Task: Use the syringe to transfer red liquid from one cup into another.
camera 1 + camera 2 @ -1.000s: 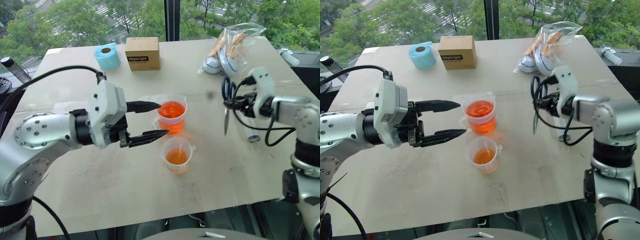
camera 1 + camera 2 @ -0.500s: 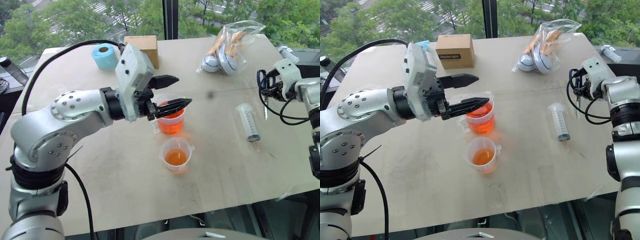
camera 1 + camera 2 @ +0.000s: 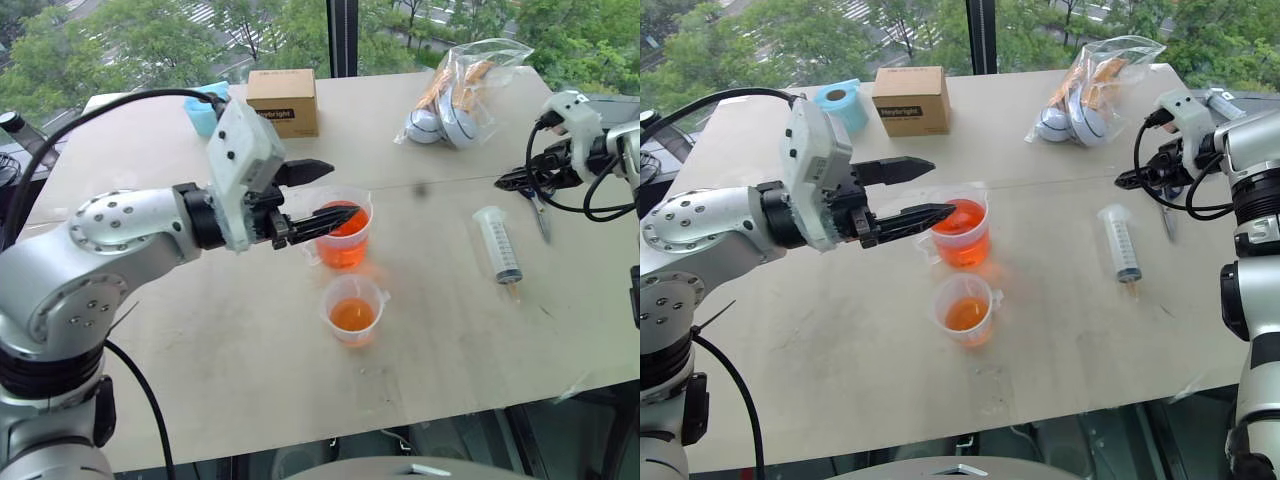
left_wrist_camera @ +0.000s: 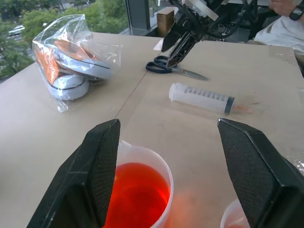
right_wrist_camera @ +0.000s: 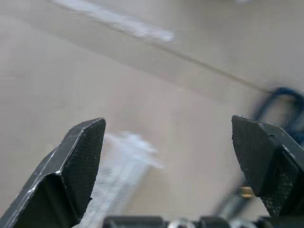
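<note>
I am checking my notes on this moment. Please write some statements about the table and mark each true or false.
1. The syringe lies flat on the table. True.
2. The right tool holds the scissors. False: it is open, and the scissors lie on the table.
3. The fuller cup stands farther from the robot than the smaller cup. True.
4. The left tool is shut. False: it is open, by the fuller cup.
</note>
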### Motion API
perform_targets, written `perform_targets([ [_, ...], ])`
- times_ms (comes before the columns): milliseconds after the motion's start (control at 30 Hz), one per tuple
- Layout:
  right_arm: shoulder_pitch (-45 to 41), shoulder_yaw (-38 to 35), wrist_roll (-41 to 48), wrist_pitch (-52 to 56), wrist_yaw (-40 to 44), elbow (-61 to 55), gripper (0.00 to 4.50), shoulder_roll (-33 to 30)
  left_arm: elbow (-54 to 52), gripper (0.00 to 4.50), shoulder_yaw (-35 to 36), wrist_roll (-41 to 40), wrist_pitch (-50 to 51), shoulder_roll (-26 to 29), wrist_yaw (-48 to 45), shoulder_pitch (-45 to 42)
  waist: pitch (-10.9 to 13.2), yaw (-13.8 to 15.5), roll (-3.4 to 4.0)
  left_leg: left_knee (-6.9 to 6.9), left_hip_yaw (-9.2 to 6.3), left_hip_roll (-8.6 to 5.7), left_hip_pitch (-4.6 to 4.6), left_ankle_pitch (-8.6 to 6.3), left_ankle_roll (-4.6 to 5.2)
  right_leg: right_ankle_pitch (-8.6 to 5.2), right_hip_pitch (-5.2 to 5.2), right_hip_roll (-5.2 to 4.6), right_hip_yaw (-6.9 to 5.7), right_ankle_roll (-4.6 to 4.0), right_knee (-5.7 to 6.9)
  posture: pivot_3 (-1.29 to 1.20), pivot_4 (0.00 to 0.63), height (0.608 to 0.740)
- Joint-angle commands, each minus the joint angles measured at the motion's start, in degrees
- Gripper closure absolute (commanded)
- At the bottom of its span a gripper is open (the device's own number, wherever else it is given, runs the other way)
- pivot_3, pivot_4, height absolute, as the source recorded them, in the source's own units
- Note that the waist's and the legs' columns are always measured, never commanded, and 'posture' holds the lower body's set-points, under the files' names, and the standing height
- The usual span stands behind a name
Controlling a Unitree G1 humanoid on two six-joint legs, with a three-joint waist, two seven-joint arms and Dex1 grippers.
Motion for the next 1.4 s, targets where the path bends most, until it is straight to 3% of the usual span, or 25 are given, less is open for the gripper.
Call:
perform_targets([
  [33, 2.65, 2.85, 1.49, 13.6, 1.85, -10.75, 0.04, -2.32, -1.05, 1.19, 1.32, 0.69, -1.55, 1.7, -3.66, 1.12, 0.0, 0.65, -0.01, 0.0, -0.01, -0.01, 0.0, 0.0, 0.0, 0.0, 0.0, 0.0, -0.02, 0.0, 0.0, 0.0, 0.15, 0.74],
  [300, 6.76, 8.48, 1.77, 21.72, -1.66, -16.93, 0.04, -2.94, -2.06, 1.19, 1.55, 2.64, -3.2, 0.85, -5.11, 3.41, 0.0, 0.59, 0.0, 0.01, -0.03, -0.07, -0.02, 0.0, 0.0, 0.0, -0.01, 0.02, -0.04, 0.0, 0.01, 0.0, 0.15, 0.74],
  [567, -0.18, 6.75, 1.76, 27.05, -11.67, -2.97, 0.04, 6.98, -4.55, 1.19, 1.87, 1.88, -4.18, -0.45, -5.11, 5.6, 0.0, -0.03, -0.01, 0.02, 0.04, -0.03, 0.02, 0.01, -0.01, 0.0, -0.04, 0.16, 0.06, 0.0, 0.09, 0.0, 0.15, 0.74],
  [733, -3.78, 5.72, 1.43, 22.78, -15.55, 7.25, 0.04, 11.66, -4.94, 1.19, 1.21, 3.26, -4.43, -0.24, -4.8, 5.61, -0.01, 0.43, -0.02, 0.02, 0.03, -0.08, -0.01, 0.01, -0.01, 0.0, -0.05, 0.22, 0.0, 0.0, 0.05, 0.0, 0.15, 0.74],
  [833, -4.67, 6.02, 0.4, 19.78, -16.99, 11.27, 0.94, 13.3, -5.47, 1.19, 1.37, 3.58, -4.22, -0.06, -4.34, 5.56, -0.01, 0.35, -0.02, 0.02, 0.03, -0.08, -0.01, 0.01, -0.01, 0.0, -0.05, 0.22, -0.01, 0.0, 0.06, 0.0, 0.15, 0.74],
  [900, -4.99, 6.48, 0.5, 19.69, -16.15, 11.77, 1.84, 13.58, -5.58, 1.19, 1.46, 3.69, -4.09, -0.02, -4.03, 5.51, -0.03, 0.24, -0.04, 0.02, 0.03, -0.08, -0.01, 0.01, -0.01, 0.0, -0.05, 0.23, -0.02, 0.0, 0.07, 0.0, 0.15, 0.74],
  [933, -5.23, 6.34, 0.76, 19.96, -15.76, 11.77, 2.55, 13.6, -5.59, 1.19, 1.48, 3.74, -4.04, 0.0, -3.88, 5.47, -0.03, 0.22, -0.04, 0.03, 0.03, -0.08, -0.01, 0.01, -0.01, 0.0, -0.05, 0.23, -0.02, 0.0, 0.08, 0.0, 0.15, 0.74],
  [967, -5.53, 5.99, 1.1, 20.07, -15.36, 11.42, 2.73, 13.47, -5.61, 1.19, 1.54, 3.77, -3.98, 0.03, -3.7, 5.4, -0.03, 0.2, -0.04, 0.02, 0.03, -0.08, -0.01, 0.01, -0.01, 0.0, -0.05, 0.23, -0.01, 0.0, 0.08, 0.0, 0.15, 0.74],
  [1167, -9.5, -2.56, 6.9, 17.25, -13.05, 3.07, 2.89, 11.72, -4.19, 1.19, 4.75, 3.43, -3.64, 0.97, -2.27, 5.85, 0.0, -0.19, 0.0, 0.02, 0.08, -0.06, -0.01, 0.01, -0.01, 0.0, -0.14, 0.2, 0.01, 0.0, 0.13, 0.0, 0.15, 0.74],
  [1400, -7.36, -21.54, 20.4, 14.91, -14.87, -23.76, 2.89, 13.24, 2.71, 1.19, 8.96, 4.2, -4.38, 2.83, -2.81, 1.47, -0.01, 0.45, -0.03, -0.05, 0.05, -0.04, -0.04, 0.0, -0.01, 0.0, -0.17, 0.15, -0.08, 0.0, 0.12, 0.0, 0.15, 0.74],
])
